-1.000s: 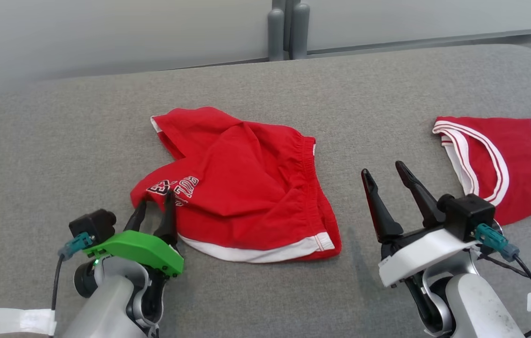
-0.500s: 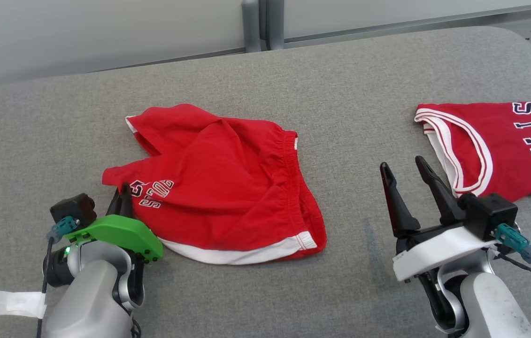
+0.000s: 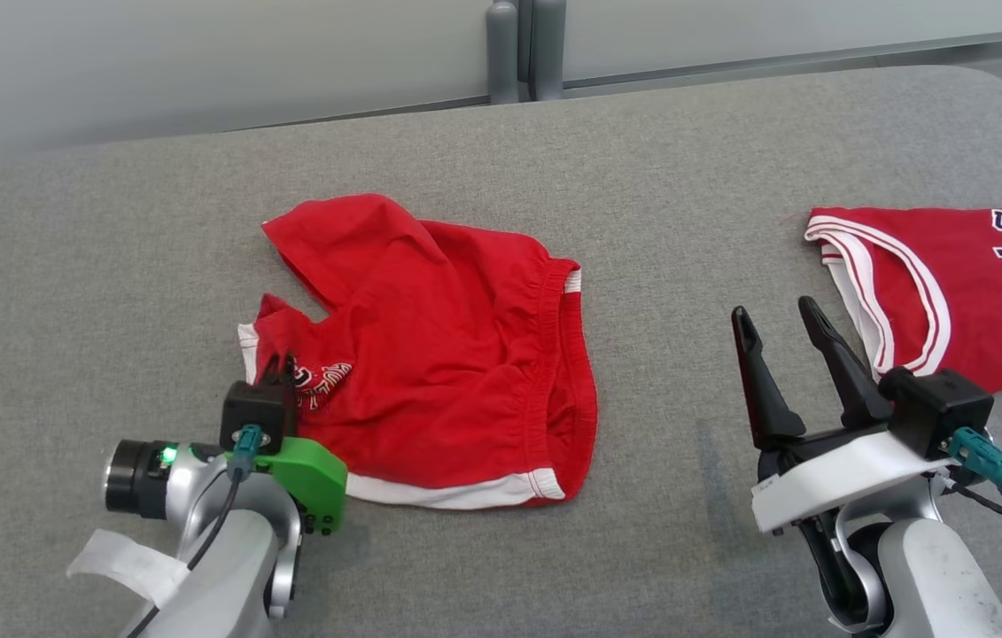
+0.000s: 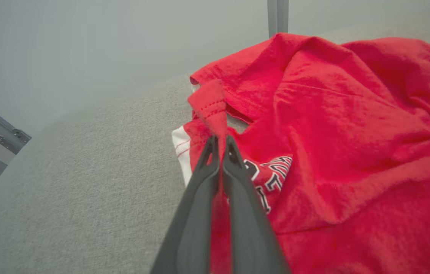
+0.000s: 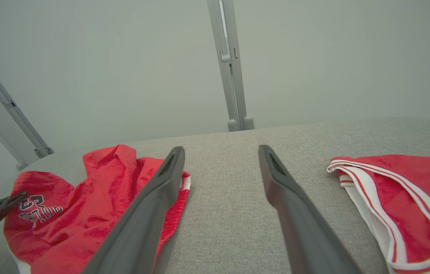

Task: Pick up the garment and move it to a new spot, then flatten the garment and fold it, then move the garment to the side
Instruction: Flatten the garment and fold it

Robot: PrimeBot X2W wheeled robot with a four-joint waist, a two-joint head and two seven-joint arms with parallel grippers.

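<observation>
Barely into step 1: left gripper (image 4: 220, 141) clamped on a hem of the red shorts (image 3: 447, 354), right gripper (image 3: 771, 308) spread wide and empty; lifting, flattening, folding and moving aside all remain.

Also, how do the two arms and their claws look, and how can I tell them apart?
Both arms are silver-grey, each with a claw of two long dark tapered fingers, a black camera block and a teal cable plug. The left claw sits on a green plate, the right claw on a white plate. White tape marks the left forearm.
</observation>
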